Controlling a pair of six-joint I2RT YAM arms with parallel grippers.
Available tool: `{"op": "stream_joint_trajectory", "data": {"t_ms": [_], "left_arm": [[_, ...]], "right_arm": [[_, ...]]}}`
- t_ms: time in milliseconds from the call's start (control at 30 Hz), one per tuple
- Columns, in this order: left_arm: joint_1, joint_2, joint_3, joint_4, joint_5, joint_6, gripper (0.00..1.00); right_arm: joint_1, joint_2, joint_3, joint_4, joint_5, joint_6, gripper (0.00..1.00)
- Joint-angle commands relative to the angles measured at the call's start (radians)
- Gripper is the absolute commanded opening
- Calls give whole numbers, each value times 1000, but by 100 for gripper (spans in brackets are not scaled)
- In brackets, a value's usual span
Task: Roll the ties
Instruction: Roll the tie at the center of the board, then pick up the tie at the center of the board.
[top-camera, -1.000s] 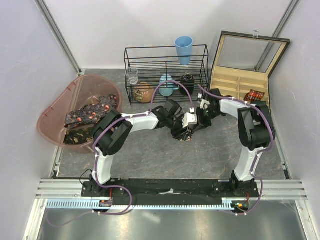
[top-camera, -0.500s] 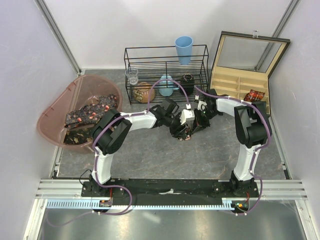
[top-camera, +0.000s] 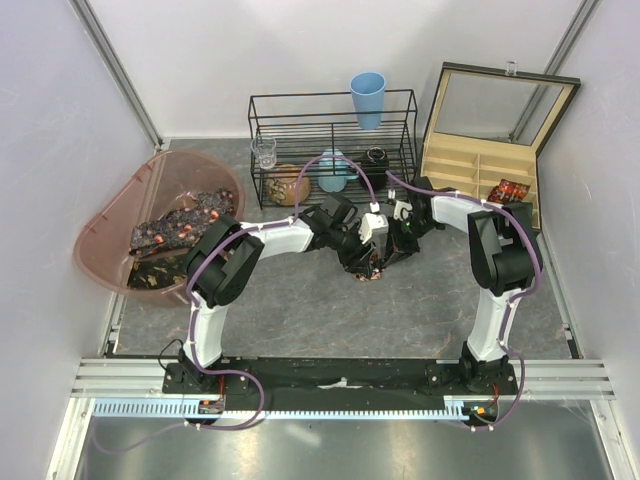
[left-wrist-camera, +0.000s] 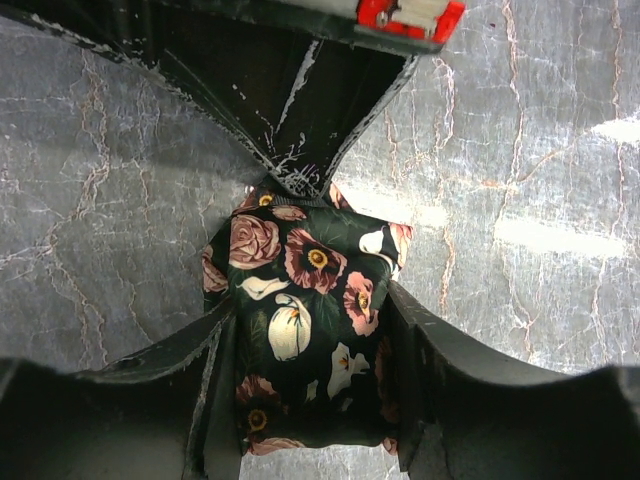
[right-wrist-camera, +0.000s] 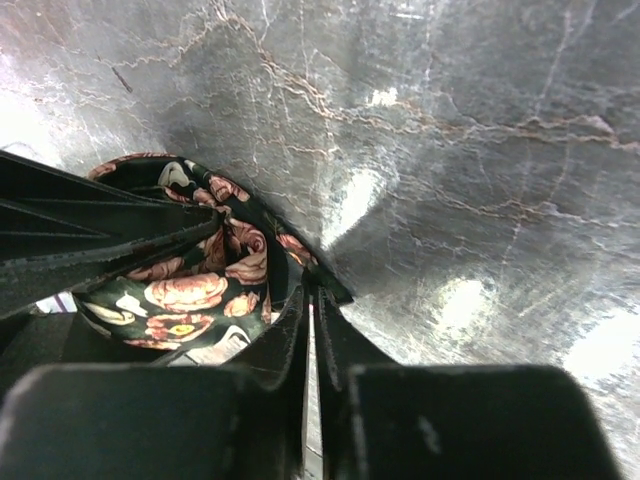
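Coiled tie (left-wrist-camera: 300, 270) in left hand (left-wrist-camera: 310, 305), wire rack (top-camera: 332, 96) behind

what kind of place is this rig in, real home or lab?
Probably a lab test cell, not a home: bare white walls framed by aluminium rails, and a marble-look table with staged props: wire rack, wooden compartment box, pink tub of ties.

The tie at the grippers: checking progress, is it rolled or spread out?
Rolled: the tie is a compact, round-edged floral coil held in the left gripper.
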Motion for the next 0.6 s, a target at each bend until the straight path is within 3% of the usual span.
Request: {"op": "stream_joint_trajectory", "data": {"t_ms": [0,200,233,333,567], "left_arm": [[11,47,-21,-187,-127,28,2],[6,58,-1,-204,-135,34,2],[5,57,-1,-204,-132,36,2],[2,60,7,-211,-135,46,2],[0,74,25,-234,-167,48,2]], "right_arm": [[-46,-49,26,-20,24,-41,14],[-109,-105,12,-14,-98,-11,39],[-108,-105,-2,-2,-111,-6,49],[-108,-93,-46,67,-165,43,64],[-71,-37,-75,151,-161,78,67]]}}
